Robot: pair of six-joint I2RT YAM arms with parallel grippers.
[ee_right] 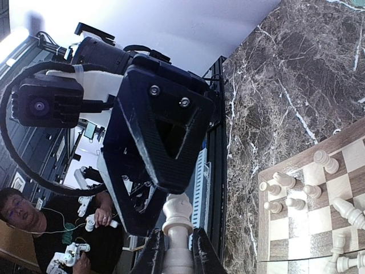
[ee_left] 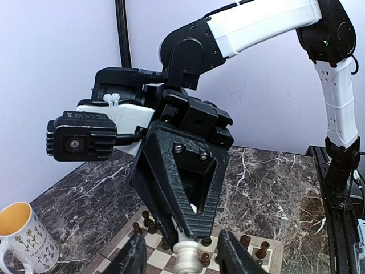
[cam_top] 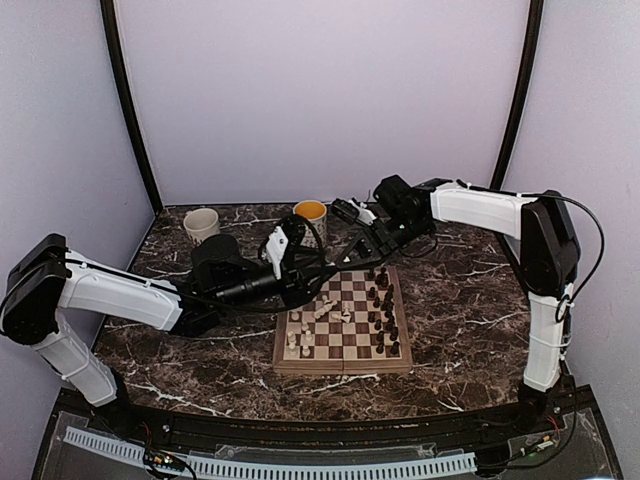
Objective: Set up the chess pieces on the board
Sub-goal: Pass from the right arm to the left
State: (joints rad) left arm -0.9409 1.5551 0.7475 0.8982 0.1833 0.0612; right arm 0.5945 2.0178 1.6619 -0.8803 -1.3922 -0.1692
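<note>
Above the far edge of the board [cam_top: 343, 365] my two grippers meet tip to tip. My right gripper [ee_right: 178, 254] is shut on a cream-white chess piece [ee_right: 178, 214], gripping its stem, with the piece's top pointing at the left gripper's fingers [ee_right: 162, 142]. In the left wrist view the same white piece [ee_left: 191, 256] hangs between the spread fingers of my left gripper [ee_left: 185, 254], which is open and touches neither side of it. Dark pieces [cam_top: 385, 310] stand along the board's right columns. White pieces [cam_top: 330, 310] lie and stand scattered over its left half.
A white mug [cam_top: 201, 224] and a mug with a yellow inside [cam_top: 311, 215] stand on the marble table behind the board. The yellow mug [ee_left: 25, 237] is behind the grippers. Both arms cross over the board's far side.
</note>
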